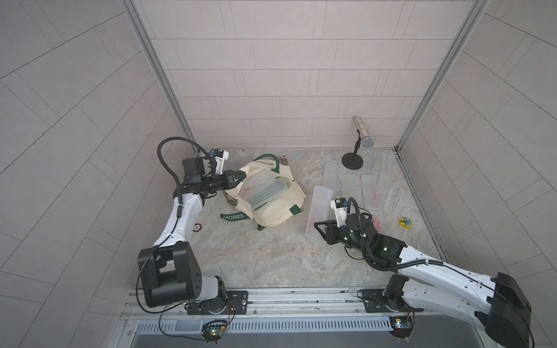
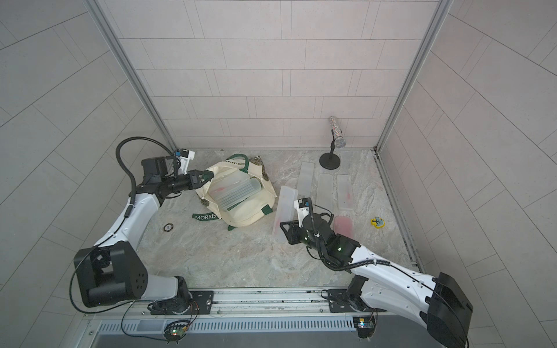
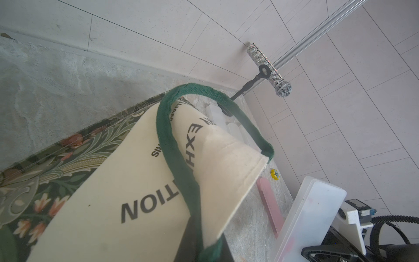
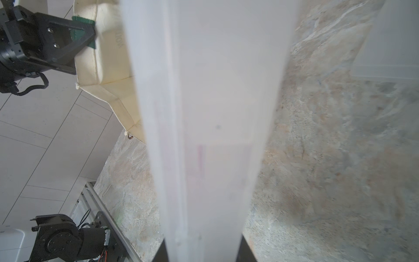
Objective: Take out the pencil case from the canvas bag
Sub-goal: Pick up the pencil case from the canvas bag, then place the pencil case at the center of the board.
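The cream canvas bag (image 1: 280,212) lies on the table with its mouth held wide. My left gripper (image 1: 239,177) is shut on the bag's rim where a dark green handle (image 3: 179,172) is sewn on. Several translucent pencil cases (image 1: 263,190) are stacked inside the bag. My right gripper (image 1: 317,231) is shut on the near end of one long frosted pencil case (image 1: 319,208), which is outside the bag, to its right. In the right wrist view that case (image 4: 210,102) fills the middle, with a black finger on each side of it.
Three more frosted cases (image 1: 351,186) lie flat at the right, and a pink one (image 2: 343,226) sits by the right arm. A microphone on a stand (image 1: 363,137) is at the back right. A yellow toy (image 1: 405,223) and a small round disc (image 1: 197,226) lie on the table.
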Robot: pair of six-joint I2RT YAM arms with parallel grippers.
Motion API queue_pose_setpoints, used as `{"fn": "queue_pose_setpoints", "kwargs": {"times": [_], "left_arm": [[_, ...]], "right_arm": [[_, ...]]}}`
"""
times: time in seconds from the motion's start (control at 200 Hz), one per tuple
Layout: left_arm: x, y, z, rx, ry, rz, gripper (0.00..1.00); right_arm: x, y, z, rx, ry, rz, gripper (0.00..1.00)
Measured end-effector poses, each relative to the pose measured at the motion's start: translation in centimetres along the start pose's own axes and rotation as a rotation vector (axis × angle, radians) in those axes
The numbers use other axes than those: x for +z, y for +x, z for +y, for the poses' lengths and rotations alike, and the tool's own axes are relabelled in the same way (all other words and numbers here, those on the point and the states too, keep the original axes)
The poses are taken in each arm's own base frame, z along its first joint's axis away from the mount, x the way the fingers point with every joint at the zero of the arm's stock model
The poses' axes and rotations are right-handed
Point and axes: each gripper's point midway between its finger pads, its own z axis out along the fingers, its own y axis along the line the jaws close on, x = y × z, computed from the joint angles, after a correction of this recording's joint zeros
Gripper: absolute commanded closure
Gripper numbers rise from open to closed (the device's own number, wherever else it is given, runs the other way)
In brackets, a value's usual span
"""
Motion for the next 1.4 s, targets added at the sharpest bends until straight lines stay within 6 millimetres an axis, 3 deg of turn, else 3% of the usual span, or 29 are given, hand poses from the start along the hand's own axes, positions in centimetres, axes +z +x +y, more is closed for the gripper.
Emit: {"fn": "queue_pose_setpoints", "kwargs": {"times": [0.345, 0.871, 1.401], "left_arm": [[0.0, -0.2, 0.1, -0.004, -0.005, -0.007, 1.00], [0.0, -0.1, 0.1, -0.003, -0.005, -0.008, 1.00], [0.0, -0.1, 0.2, -0.002, -0.009, -0.008, 1.00]], "right_arm": [[-0.6, 1.1, -3.7, 0.037, 0.124, 0.075, 0.74], [-3.2, 1.1, -5.9, 0.152, 0.175, 0.163, 0.74], [-3.8, 4.5, -8.4, 0.266, 0.242, 0.341, 0.74]]}}
